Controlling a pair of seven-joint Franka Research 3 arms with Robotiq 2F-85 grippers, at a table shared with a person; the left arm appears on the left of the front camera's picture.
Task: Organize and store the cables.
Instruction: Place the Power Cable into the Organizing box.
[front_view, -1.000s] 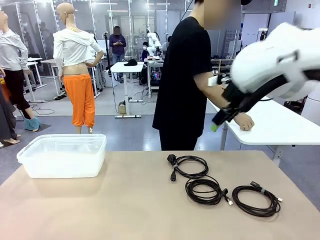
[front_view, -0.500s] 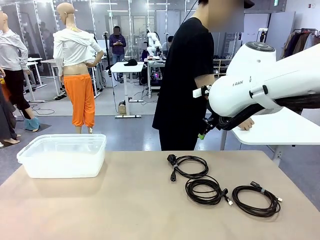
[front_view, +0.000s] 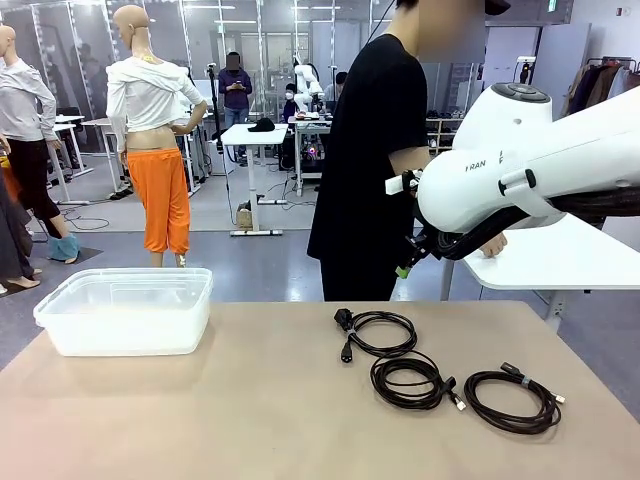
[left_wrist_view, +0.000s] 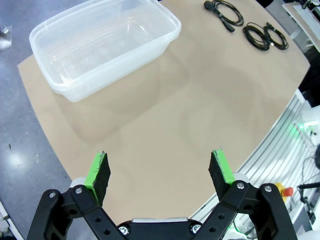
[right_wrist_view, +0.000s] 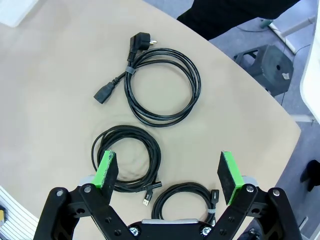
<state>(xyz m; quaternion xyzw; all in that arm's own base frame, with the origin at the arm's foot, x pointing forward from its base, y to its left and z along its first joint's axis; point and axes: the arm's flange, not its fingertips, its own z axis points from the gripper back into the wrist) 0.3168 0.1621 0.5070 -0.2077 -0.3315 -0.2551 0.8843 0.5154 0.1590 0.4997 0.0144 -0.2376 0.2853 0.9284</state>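
Note:
Three coiled black cables lie on the tan table, right of centre. The power cord coil (front_view: 380, 333) (right_wrist_view: 162, 92) is farthest, a second coil (front_view: 407, 381) (right_wrist_view: 127, 158) is nearer, and a third (front_view: 511, 401) (right_wrist_view: 184, 201) is at the right. My right gripper (right_wrist_view: 169, 169) hangs open high above them, over the second coil, holding nothing. In the front view its arm comes in from the upper right. My left gripper (left_wrist_view: 160, 170) is open and empty above the table's bare left part, with the cables (left_wrist_view: 255, 36) far off.
A clear plastic bin (front_view: 126, 310) (left_wrist_view: 105, 42) stands empty at the table's far left. A person in a black shirt (front_view: 365, 160) stands at the far edge, one hand on a white side table (front_view: 560, 255). The table's rounded edge (left_wrist_view: 45, 130) runs near the bin.
The right arm swung left and settled high over the cables, then held almost still. The cables and bin have not moved.

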